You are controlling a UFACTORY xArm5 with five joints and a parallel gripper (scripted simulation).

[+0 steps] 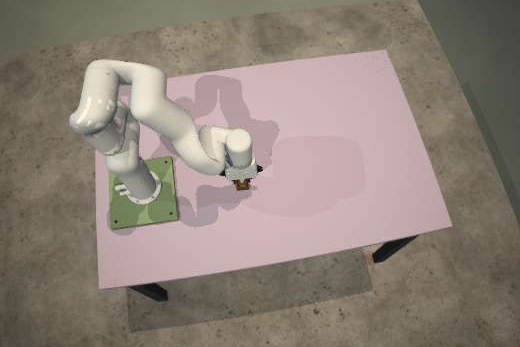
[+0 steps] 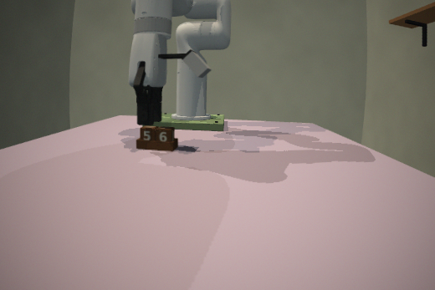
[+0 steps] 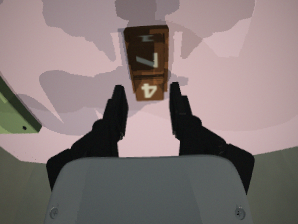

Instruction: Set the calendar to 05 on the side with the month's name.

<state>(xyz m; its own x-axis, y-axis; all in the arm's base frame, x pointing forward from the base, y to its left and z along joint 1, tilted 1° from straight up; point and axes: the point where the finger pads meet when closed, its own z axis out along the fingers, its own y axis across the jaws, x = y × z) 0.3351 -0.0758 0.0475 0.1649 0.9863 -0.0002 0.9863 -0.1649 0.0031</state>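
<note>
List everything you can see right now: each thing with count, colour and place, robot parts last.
Table: one, pink top on dark legs, middle of the room.
Tray: one, brown, on the table near the arm's base, flat.
Cubes: two, brown with white digits, side by side in the tray; exterior view shows 5 and 6; tops show 4 and 7.
Shelf: one, wooden, on the right wall.
Base plate: one, green, on the table.
Arm: one, white.
Gripper: one, black, part open, empty, above the 4 cube.
</note>
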